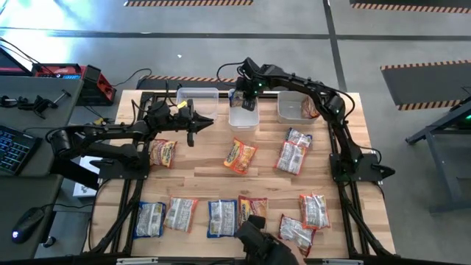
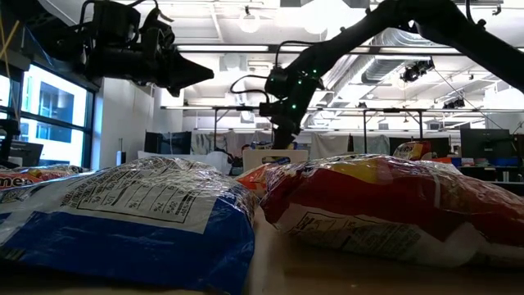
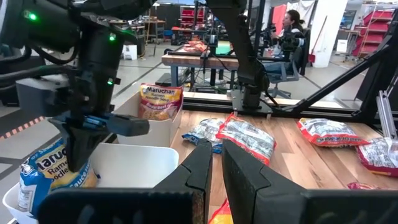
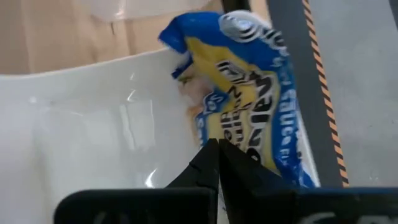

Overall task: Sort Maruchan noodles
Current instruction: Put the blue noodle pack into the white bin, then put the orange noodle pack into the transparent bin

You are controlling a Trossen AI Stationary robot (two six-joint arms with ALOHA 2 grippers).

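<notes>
In the high view my right gripper [image 1: 248, 94] hangs over the middle clear bin [image 1: 243, 119] at the far edge, shut on a blue-and-yellow Maruchan packet [image 4: 261, 93] that stands inside it. The left wrist view shows that packet [image 3: 53, 177] at one end of the bin. My left gripper [image 1: 200, 121] hovers empty above the table beside that bin, with a narrow gap between its fingers [image 3: 217, 158]. An orange packet [image 3: 158, 102] leans in the right bin [image 1: 293, 110]. Other packets lie flat on the table, including an orange one [image 1: 240, 155] and a near row [image 1: 221, 218]. My right gripper comes from above, pointing down into the middle bin. Its shut fingertips [image 4: 208, 155] meet at the blue packet's edge [image 4: 233, 140]; they hide the exact spot. The packet stands nearly upright in the bin, leaning toward the bin's wall [image 4: 93, 106].
The left clear bin [image 1: 197, 98] stands at the far edge. Red-and-white packets [image 1: 294, 151] lie right of centre and an orange one [image 1: 162, 153] under my left arm. Bare wood lies between the middle packets and the near row. A person sits at a bench beyond the table [image 3: 292, 31].
</notes>
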